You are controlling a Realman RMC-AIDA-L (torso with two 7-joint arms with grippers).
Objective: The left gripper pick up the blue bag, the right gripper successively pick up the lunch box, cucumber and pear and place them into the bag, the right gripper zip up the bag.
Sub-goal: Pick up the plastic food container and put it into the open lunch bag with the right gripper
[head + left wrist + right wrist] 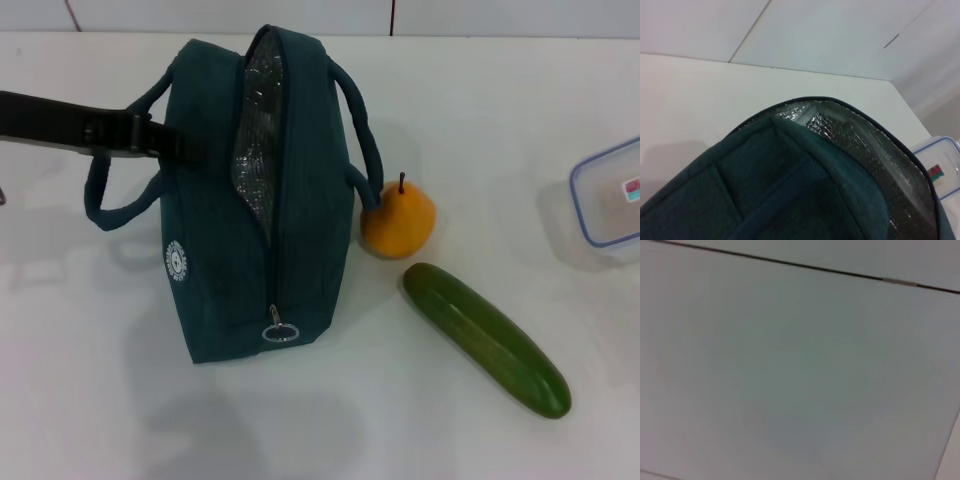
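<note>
The blue bag (290, 230) stands upright on the white table (90, 400), its zip open along the top so the silver lining (257, 130) shows. The ring zip pull (280, 332) hangs at its near end. My left gripper (160, 140) reaches in from the left, against the bag's upper left side by a loop handle. The left wrist view looks closely over the bag's open mouth (790, 190). The pear (398, 220) sits just right of the bag, with the cucumber (485, 338) lying diagonally in front of it. The lunch box (610, 192) is held up by my right gripper at the right edge, also seen as the lunch box (940, 165). My right gripper is out of view.
The right wrist view holds only a pale flat surface crossed by a thin dark seam (790, 263). A wall runs along the table's far edge (450, 36). Bare tabletop lies in front of the bag and to its left.
</note>
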